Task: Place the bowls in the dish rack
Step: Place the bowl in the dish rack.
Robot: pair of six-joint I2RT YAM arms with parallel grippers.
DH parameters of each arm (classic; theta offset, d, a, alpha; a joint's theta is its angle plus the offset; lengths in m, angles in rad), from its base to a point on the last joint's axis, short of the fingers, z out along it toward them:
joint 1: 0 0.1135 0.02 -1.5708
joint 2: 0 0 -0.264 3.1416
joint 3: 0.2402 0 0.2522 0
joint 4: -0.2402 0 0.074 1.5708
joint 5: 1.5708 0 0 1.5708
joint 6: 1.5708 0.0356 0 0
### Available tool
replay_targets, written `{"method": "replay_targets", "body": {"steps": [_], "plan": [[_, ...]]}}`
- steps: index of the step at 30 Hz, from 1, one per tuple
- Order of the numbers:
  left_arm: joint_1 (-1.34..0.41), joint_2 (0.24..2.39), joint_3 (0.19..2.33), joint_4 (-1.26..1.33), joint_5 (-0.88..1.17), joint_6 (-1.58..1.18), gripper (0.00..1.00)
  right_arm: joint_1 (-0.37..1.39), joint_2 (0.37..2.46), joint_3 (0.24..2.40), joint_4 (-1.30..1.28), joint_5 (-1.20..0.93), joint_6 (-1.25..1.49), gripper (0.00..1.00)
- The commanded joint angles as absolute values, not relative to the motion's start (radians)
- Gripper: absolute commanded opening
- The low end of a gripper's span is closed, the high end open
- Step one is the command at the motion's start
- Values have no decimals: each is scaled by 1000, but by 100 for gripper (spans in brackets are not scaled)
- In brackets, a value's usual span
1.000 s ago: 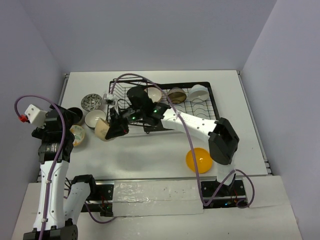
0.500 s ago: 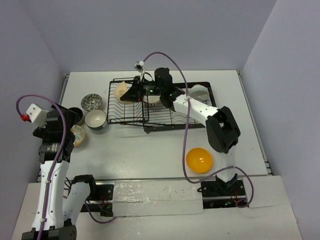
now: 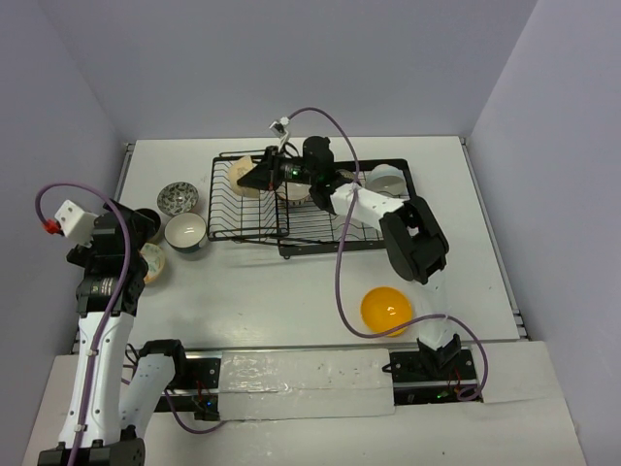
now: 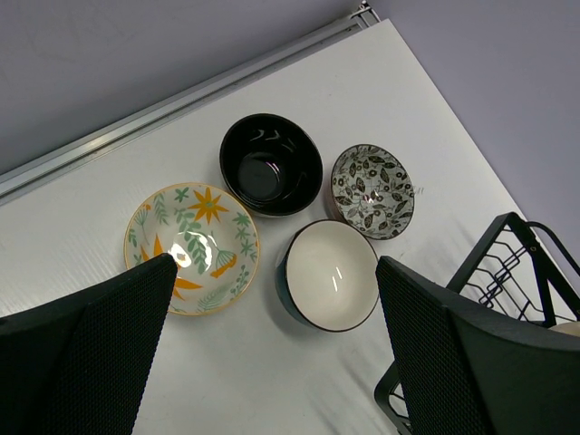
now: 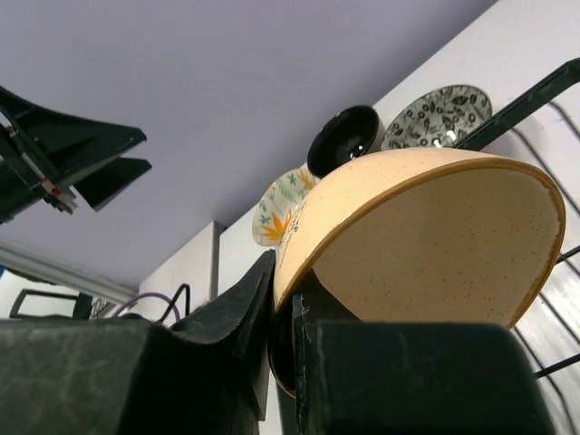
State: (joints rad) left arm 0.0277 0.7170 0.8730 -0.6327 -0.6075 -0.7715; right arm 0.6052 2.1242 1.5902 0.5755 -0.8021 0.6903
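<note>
While the right gripper (image 5: pixel 288 304) pinches a tan bowl (image 5: pixel 426 245) — seemingly over the rack (image 3: pixel 248 219) — the left gripper (image 4: pixel 276 317) gapes, empty.

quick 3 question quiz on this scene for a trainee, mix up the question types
1. True or false: the left gripper is shut on something.
2. Which one does the right gripper hold at the dish rack? A. tan speckled bowl; B. orange one; C. black one.
3. Fill in: ____ bowls stand on the table below the left gripper.

Key: 1 false, it is open and holds nothing. 2 A. 3 four.
</note>
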Motion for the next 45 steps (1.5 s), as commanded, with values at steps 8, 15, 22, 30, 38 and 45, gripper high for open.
{"method": "replay_targets", "body": {"steps": [8, 15, 22, 30, 38, 45], "plan": [[8, 719, 884, -623, -643, -759, 97, 526, 2167, 1608, 861, -781, 812, 0], [8, 724, 885, -626, -643, -761, 98, 511, 2200, 1614, 862, -782, 813, 0], [8, 729, 884, -624, -641, -758, 97, 494, 2226, 1606, 896, -787, 833, 0], [8, 732, 885, -623, -638, -755, 97, 479, 2221, 1560, 888, -773, 807, 1], [9, 736, 884, -621, -632, -752, 97, 465, 2214, 1499, 890, -756, 784, 8], [8, 742, 884, -626, -640, -752, 96, 459, 2204, 1479, 847, -732, 752, 15]]}}
